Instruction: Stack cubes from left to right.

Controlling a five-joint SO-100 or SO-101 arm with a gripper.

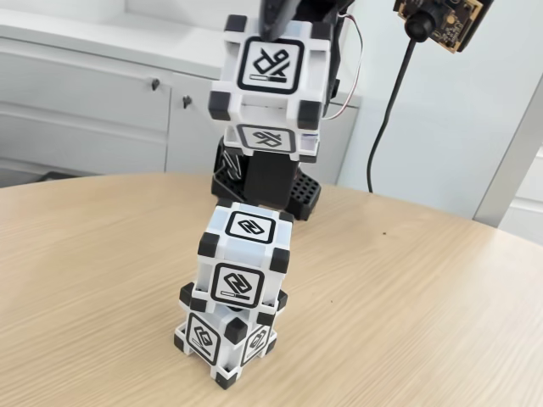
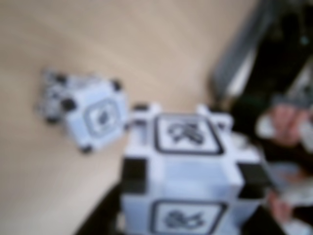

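In the fixed view, two cubes stand stacked on the worktop (image 1: 441,297), the upper cube (image 1: 244,259) turned a little on the lower cube (image 1: 222,341). The third cube (image 1: 273,85) hangs well above them, its top gripped by the gripper (image 1: 276,30), closed on it as far as shows. In the blurred wrist view, the held cube (image 2: 188,171) sits off to the side of the stack (image 2: 90,115). These look rigid, light and smooth-faced; opposite flat faces seem the surest hold.
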